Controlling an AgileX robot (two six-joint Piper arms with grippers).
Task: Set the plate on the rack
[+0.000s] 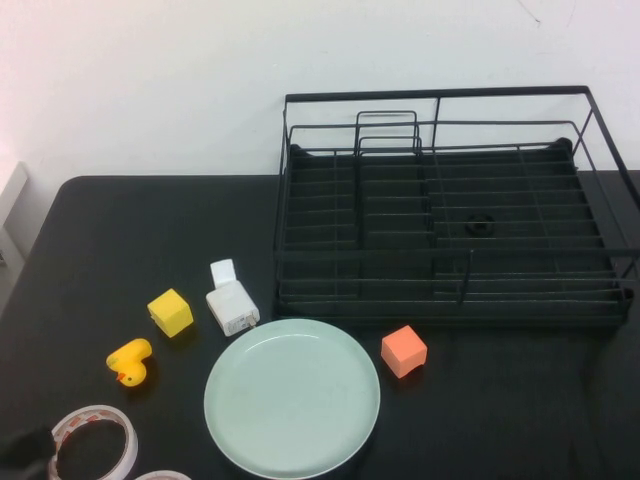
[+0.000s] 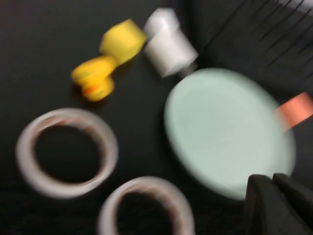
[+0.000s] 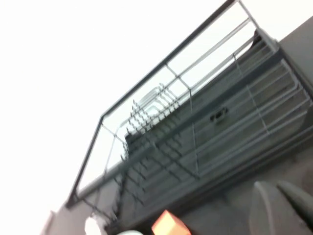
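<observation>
Plate (image 1: pixel 292 397), round, pale mint-green and glossy, is seen lying flat on the black table (image 1: pixel 90 250) just in front of the black wire dish rack (image 1: pixel 450 215), between a white charger block (image 1: pixel 231 307) and an orange cube (image 1: pixel 403 351). The left gripper (image 2: pixel 274 182) is held well left of the plate, the right gripper (image 3: pixel 279 188) near the rack; finger state cannot be told for either.

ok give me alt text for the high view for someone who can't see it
A mint-green plate lies flat on a black table, just in front of an empty black wire rack. An orange cube sits right of the plate; a white adapter, yellow cube, rubber duck and tape roll sit left. The left tool's tip shows here.
</observation>
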